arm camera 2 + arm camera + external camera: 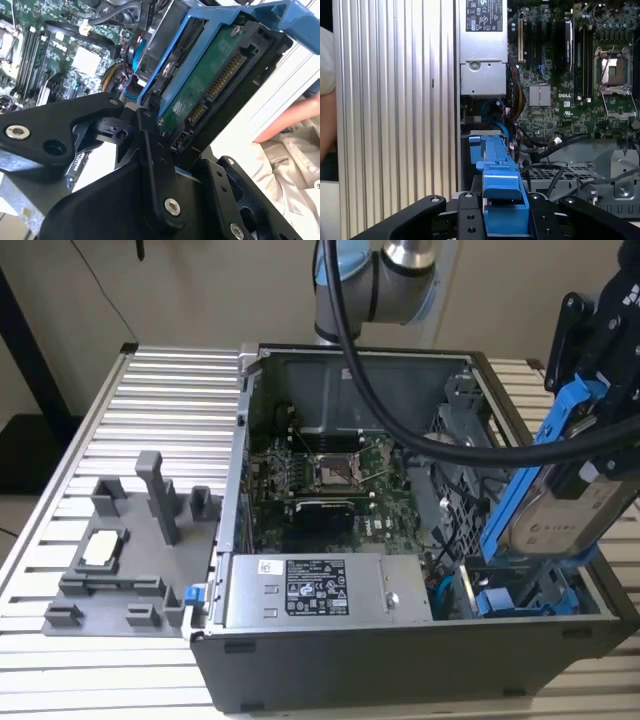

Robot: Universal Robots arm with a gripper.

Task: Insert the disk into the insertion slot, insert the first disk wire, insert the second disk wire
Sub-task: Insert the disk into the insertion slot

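Ribbed metal table point(120, 400) under open computer case point(400, 660), pale wall point(200, 290) behind. Disk point(565, 505) clamped tight in part-open gripper point(600, 400), hanging tilted below it, over insertion slot point(545, 590).

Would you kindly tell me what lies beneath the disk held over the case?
Beneath the tilted disk are the insertion slot and another blue carrier. The slot's interior is covered by the disk.
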